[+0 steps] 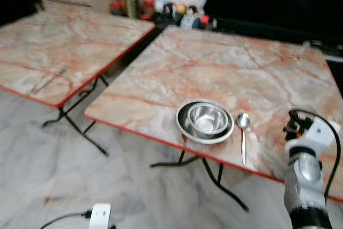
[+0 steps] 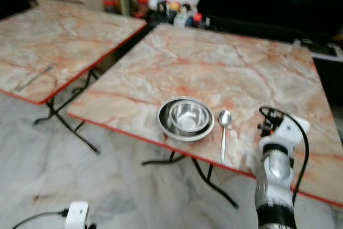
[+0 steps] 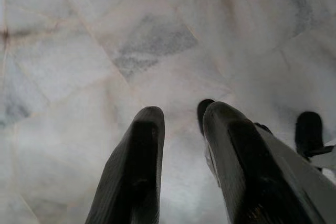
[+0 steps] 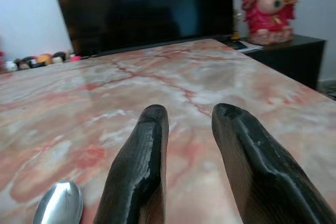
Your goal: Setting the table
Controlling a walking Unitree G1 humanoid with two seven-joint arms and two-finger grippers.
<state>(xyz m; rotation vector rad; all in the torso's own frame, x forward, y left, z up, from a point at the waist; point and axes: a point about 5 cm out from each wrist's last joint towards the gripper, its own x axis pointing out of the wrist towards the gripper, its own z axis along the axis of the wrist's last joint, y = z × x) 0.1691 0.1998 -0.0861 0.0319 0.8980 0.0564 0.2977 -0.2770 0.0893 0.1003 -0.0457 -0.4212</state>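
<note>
1 place laid: bowl [image 1: 208, 118] nested in plate [image 1: 185, 126], spoon [image 1: 243, 132] just beside.
You see right gripper [image 4: 189, 129] and left gripper [image 3: 181, 129] both slightly parted, empty (further settings unclear).

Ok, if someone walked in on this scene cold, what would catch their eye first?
Probably the steel bowl nested in a steel plate near the front edge of the marble-patterned table, with a spoon lying just to its right. Next, the robot's right claw, open and empty, reaching over the tabletop beside that spoon. A second, similar table stands off to the left.
</note>
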